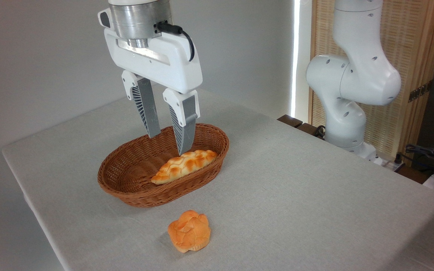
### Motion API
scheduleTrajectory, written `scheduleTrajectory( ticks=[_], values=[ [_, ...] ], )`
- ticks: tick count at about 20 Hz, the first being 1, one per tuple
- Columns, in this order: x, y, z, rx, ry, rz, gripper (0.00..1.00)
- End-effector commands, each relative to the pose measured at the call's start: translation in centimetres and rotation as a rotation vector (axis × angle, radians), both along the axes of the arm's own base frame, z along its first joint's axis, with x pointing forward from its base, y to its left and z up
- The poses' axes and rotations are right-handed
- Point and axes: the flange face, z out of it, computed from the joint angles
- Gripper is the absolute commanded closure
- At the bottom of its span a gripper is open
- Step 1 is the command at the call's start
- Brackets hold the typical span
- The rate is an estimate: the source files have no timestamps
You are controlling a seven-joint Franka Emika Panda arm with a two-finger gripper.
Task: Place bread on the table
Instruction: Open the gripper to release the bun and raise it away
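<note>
1. The bread (189, 231), a small orange-golden bun with a knotted top, lies on the table (296, 180) in the lower middle of the frame, just in front of the wicker basket (126, 188) and apart from its rim.
2. Nothing touches the bun; it sits flat on the grey-white cloth by itself.
3. The gripper (168, 143) hangs in the upper middle of the frame, above the basket's far side, its two ribbed fingers parted wide and holding nothing.
4. A longer, paler braided loaf (184, 165) lies inside the basket, toward its right end. The right fingertip appears just above or behind the loaf; from this angle it is hard to say whether they touch.
5. Judged from how things lie, the task looks done: the bun is out of the basket and resting on the table, with the claw empty and clear of it.
6. What may be left is only for the arm to draw away from the basket; the braided loaf is not the piece asked for.
</note>
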Motion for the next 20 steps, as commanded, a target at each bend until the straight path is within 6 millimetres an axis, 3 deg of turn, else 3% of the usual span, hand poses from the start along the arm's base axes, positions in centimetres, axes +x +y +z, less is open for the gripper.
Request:
scheduleTrajectory(
  ticks=[1, 8, 12, 20],
  values=[
    [-0.3, -0.9, -0.4, -0.007, 0.021, -0.006, 0.00],
    [-1.5, -1.5, -0.5, 0.001, -0.020, -0.017, 0.00],
    [-1.6, 0.1, -0.1, -0.003, -0.017, 0.007, 0.00],
    [-1.5, 0.2, -0.1, 0.000, -0.019, 0.007, 0.00]
  ],
)
